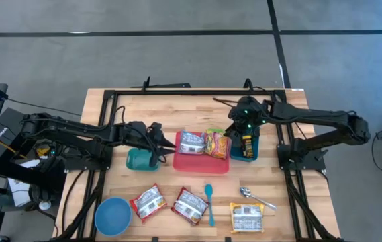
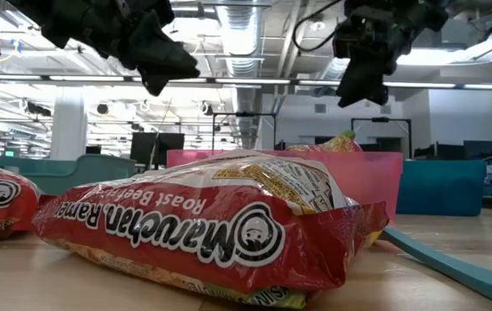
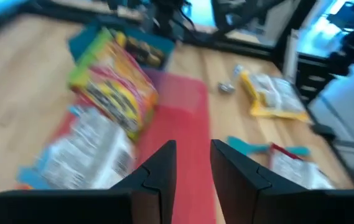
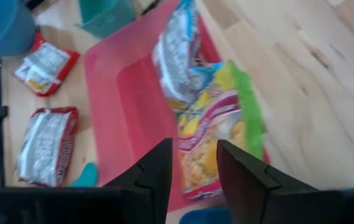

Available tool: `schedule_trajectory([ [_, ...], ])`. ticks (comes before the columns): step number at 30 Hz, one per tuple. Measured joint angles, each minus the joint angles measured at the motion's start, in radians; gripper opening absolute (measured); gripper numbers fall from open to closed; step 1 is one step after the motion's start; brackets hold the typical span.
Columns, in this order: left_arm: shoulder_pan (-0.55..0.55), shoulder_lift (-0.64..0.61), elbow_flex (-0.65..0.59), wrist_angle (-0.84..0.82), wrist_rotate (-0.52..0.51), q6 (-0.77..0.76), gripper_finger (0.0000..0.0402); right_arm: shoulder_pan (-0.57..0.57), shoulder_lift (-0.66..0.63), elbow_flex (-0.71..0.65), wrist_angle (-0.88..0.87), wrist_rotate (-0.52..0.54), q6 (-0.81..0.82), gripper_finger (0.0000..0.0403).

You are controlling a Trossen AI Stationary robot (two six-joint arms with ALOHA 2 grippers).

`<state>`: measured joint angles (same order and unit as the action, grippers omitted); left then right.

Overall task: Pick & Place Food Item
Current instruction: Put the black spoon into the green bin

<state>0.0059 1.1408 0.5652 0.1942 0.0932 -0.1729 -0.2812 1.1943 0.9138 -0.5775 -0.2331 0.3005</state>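
Note:
A pink tray (image 1: pixel 201 163) sits mid-table and holds two food packets. One is blue and white (image 1: pixel 191 141). The other is yellow, green and pink (image 1: pixel 216 143) and lies at the tray's right side, beside the first. My right gripper (image 4: pixel 193 167) hangs open above that yellow-green packet (image 4: pixel 217 134), with nothing between its fingers. My left gripper (image 3: pixel 193 165) is raised at the tray's left side, over a teal bin (image 1: pixel 139 160), and points toward the tray. It is open by a narrow gap and touches nothing.
A blue bin (image 1: pixel 246 149) with a dark item stands right of the tray. Toward the near edge lie two red ramen packets (image 1: pixel 148 202) (image 1: pixel 189 205), a yellow packet (image 1: pixel 247 216), a blue bowl (image 1: pixel 113 216), a teal spoon (image 1: pixel 209 202) and a metal spoon (image 1: pixel 254 196).

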Motion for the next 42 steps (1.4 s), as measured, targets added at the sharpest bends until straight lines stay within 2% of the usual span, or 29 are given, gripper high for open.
schedule_trajectory([
  [5,0.000,0.000,0.000,-0.057,0.121,-0.091,0.0092,0.094,-0.045,0.000,0.002,0.085,0.016,0.0116],
  [12,-0.010,0.000,0.000,-0.117,0.313,-0.174,0.0092,0.234,-0.064,0.000,0.011,0.273,0.052,0.0116],
  [26,-0.237,0.000,0.000,-0.127,0.329,-0.234,0.0092,0.445,-0.042,-0.001,0.103,0.604,0.049,0.0116],
  [30,-0.282,0.000,0.000,-0.157,0.279,-0.279,0.0092,0.484,-0.042,-0.001,0.107,0.668,0.056,0.0116],
  [35,-0.293,0.000,0.000,-0.273,0.082,-0.308,0.0092,0.505,-0.042,-0.001,0.112,0.685,0.066,0.0116],
  [42,-0.225,-0.014,0.000,-0.340,-0.183,-0.306,0.0092,0.503,-0.042,-0.001,0.118,0.688,0.067,0.0116],
])
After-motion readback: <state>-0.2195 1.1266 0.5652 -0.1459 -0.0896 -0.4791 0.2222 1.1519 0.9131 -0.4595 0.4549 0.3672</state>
